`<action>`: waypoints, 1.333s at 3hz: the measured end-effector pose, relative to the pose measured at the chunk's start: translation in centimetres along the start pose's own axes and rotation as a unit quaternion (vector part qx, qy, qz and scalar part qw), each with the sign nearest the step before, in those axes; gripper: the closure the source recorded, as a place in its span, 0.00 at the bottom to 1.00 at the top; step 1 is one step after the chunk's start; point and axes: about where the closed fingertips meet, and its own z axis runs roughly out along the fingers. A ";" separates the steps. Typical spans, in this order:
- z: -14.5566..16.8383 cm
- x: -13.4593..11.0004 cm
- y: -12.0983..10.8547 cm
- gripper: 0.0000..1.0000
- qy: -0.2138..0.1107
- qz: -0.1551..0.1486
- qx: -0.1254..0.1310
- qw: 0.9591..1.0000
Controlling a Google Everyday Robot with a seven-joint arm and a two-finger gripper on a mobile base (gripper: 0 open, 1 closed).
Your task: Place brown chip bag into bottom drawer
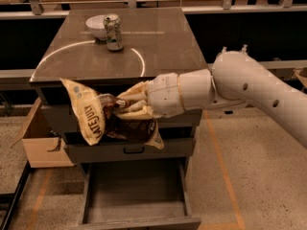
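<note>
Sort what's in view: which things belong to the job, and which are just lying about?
Job: brown chip bag, gripped by the gripper in front of the upper drawers; bottom drawer, open below.
Lying about: drink can and bowl on the cabinet top; cardboard box on the floor.

Cabinet top [163,47]: white bowl [95,27] + can [113,31]; claw [128,104] off front edge.
</note>
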 end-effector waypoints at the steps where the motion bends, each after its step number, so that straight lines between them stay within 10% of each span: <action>1: 2.2 4.0 3.3 1.00 0.040 0.010 -0.018 0.999; 3: 2.8 8.0 5.4 1.00 0.086 0.014 -0.018 0.996; 4: 2.9 16.0 8.5 1.00 0.144 0.020 -0.004 0.989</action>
